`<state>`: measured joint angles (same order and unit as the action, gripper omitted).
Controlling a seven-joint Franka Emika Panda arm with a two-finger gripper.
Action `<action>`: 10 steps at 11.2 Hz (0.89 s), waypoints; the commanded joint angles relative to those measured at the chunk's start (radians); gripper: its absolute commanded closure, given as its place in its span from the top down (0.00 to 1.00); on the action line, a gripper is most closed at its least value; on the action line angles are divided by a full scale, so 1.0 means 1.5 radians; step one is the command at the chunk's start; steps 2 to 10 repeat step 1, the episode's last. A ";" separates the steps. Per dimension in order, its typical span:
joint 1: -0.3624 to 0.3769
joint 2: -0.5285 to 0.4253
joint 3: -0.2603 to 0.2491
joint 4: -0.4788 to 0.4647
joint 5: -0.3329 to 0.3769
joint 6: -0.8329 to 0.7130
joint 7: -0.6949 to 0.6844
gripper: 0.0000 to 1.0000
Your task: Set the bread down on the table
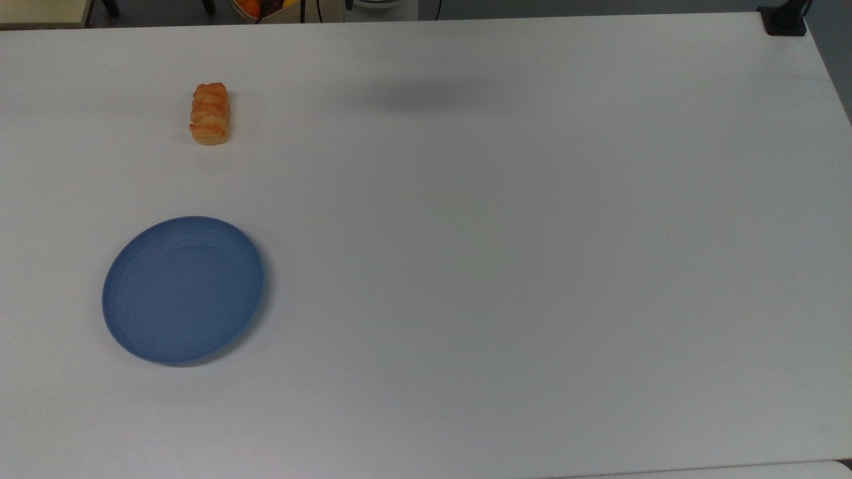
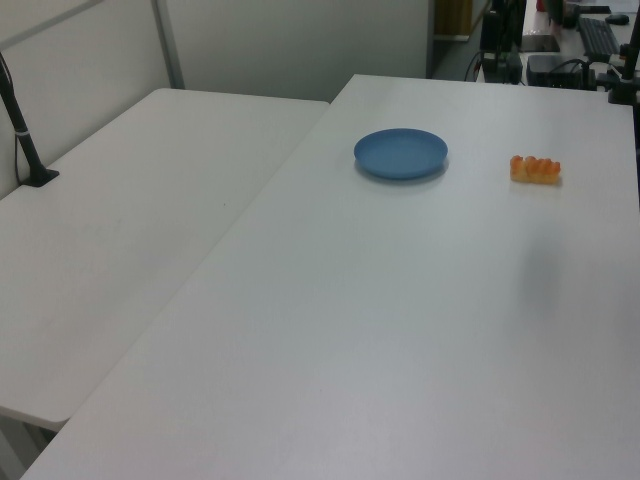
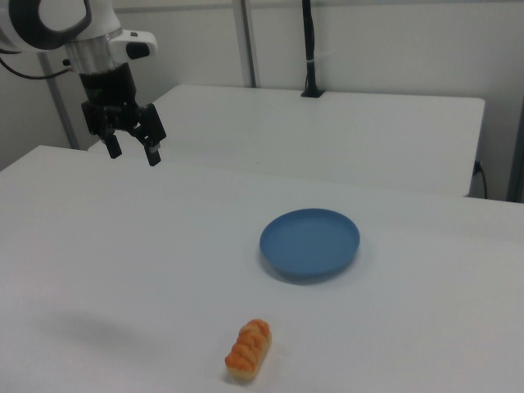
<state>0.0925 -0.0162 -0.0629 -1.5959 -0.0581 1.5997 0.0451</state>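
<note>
Lying on its base on the white worktop (image 1: 506, 266), the braided golden-orange bread roll (image 1: 210, 113) sits well apart from the round blue plate (image 1: 183, 290), w/ bare surface between them. In the right view, the black end effector (image 3: 132, 151) hangs high above the worktop at upper left, fingers spread wide w/ nothing held, far from the bread, which sits near the right view's bottom edge. A second white table (image 2: 120, 230) adjoins the worktop on the left view's left.
</note>
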 commanded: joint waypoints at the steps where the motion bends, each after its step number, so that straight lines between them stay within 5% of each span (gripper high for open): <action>1: 0.008 -0.009 -0.014 0.001 0.005 -0.022 0.002 1.00; 10: 0.008 -0.009 -0.014 0.001 0.005 -0.022 0.002 1.00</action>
